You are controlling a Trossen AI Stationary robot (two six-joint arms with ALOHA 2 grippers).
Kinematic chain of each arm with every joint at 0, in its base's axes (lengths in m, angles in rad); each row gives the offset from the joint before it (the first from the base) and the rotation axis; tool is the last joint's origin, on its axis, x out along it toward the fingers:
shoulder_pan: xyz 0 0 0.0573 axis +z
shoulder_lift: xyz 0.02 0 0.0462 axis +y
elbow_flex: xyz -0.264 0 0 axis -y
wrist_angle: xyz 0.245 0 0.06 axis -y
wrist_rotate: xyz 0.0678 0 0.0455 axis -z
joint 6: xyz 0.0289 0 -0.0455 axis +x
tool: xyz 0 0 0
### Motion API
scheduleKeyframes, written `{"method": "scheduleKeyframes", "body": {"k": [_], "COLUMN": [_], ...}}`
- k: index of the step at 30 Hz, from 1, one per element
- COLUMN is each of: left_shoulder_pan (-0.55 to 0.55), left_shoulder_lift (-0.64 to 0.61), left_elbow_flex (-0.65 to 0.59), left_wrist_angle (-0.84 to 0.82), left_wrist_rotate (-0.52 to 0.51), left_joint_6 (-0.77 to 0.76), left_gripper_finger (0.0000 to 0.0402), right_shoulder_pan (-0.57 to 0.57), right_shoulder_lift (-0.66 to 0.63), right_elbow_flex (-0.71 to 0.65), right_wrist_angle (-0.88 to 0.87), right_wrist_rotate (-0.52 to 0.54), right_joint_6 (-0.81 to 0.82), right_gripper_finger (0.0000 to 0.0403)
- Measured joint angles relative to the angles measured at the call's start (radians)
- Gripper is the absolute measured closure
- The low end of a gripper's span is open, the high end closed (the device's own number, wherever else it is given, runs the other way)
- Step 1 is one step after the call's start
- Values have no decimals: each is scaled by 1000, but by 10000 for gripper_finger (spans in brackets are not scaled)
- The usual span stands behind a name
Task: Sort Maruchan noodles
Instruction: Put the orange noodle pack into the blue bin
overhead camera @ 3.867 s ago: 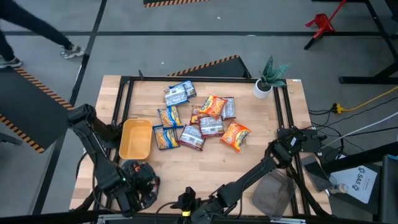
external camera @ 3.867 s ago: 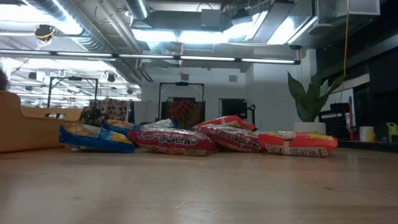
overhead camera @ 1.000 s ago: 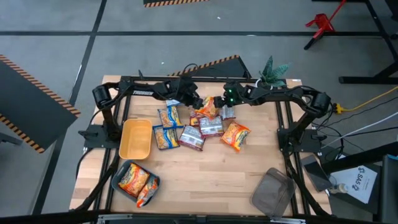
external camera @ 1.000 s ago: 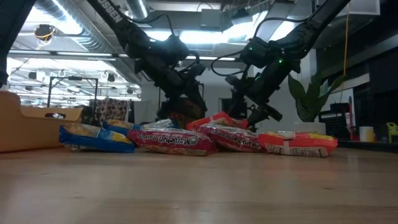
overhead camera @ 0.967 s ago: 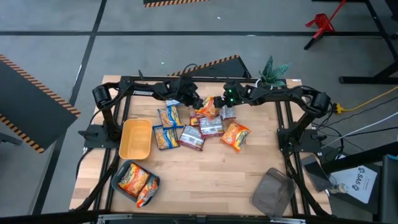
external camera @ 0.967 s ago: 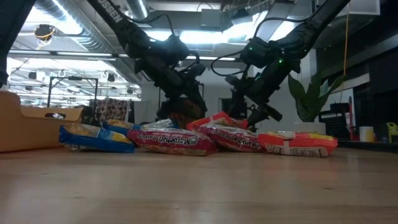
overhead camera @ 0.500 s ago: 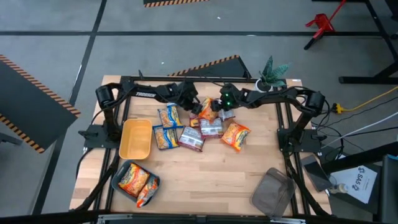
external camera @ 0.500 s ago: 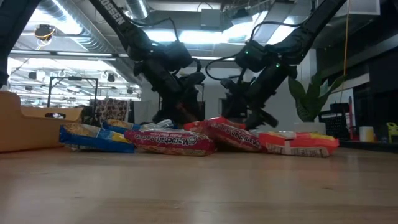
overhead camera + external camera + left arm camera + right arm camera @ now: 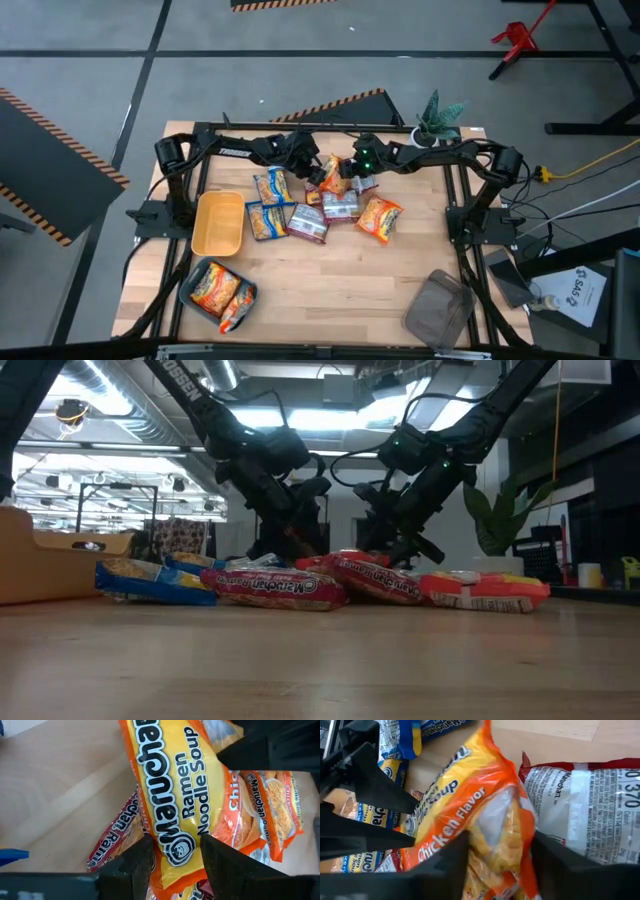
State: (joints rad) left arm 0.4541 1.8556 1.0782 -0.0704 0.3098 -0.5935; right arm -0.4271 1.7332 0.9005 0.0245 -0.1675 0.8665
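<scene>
In the low view, both arms hide the orange packet [image 9: 345,558] between them.

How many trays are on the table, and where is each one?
3: a yellow tray left of the noodle pile, a dark tray holding orange packets at the near-left corner, and a grey tray at the near-right corner. None seems hidden.

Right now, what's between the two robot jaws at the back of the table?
An orange noodle packet sits between the left gripper and the right gripper. The high view and both wrist views show it, each gripper's jaws straddling an end.
</scene>
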Motion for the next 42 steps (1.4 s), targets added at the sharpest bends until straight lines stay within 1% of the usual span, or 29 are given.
{"method": "scheduleKeyframes", "body": {"k": [5,7,8,13,15,20,23,27,31,36,39,42], "left_shoulder_pan": [20,30,36,50,51,43,24,-15,-66,-135,-170,-197], "left_shoulder_lift": [-25,-41,-57,-148,-196,-331,-407,-523,-655,-833,-929,-1005], "left_elbow_flex": [-2,-2,-2,-1,0,3,3,3,3,3,3,3], "left_wrist_angle": [-17,-17,-22,-49,-80,-134,-166,-239,-248,-251,-253,-254], "left_wrist_rotate": [42,57,62,71,75,70,78,74,69,39,6,-20], "left_joint_6": [-20,-46,-53,-79,-88,-134,-178,-235,-315,-375,-392,-392], "left_gripper_finger": [241,241,241,241,241,241,241,241,241,241,241,241], "right_shoulder_pan": [1,2,3,3,3,18,55,137,233,351,413,468], "right_shoulder_lift": [-1,-7,-12,-58,-78,-110,-118,-119,-119,-85,-22,80], "right_elbow_flex": [0,0,0,0,1,2,8,46,100,197,293,429], "right_wrist_angle": [-7,-16,-16,-22,-9,35,86,88,89,83,89,86], "right_wrist_rotate": [-9,-17,-17,-24,-39,-89,-116,-129,-80,21,70,111], "right_joint_6": [3,1,-1,-6,-11,-12,-10,-11,-11,-11,-31,-54], "right_gripper_finger": [348,383,391,389,397,400,401,402,402,402,402,403]}}
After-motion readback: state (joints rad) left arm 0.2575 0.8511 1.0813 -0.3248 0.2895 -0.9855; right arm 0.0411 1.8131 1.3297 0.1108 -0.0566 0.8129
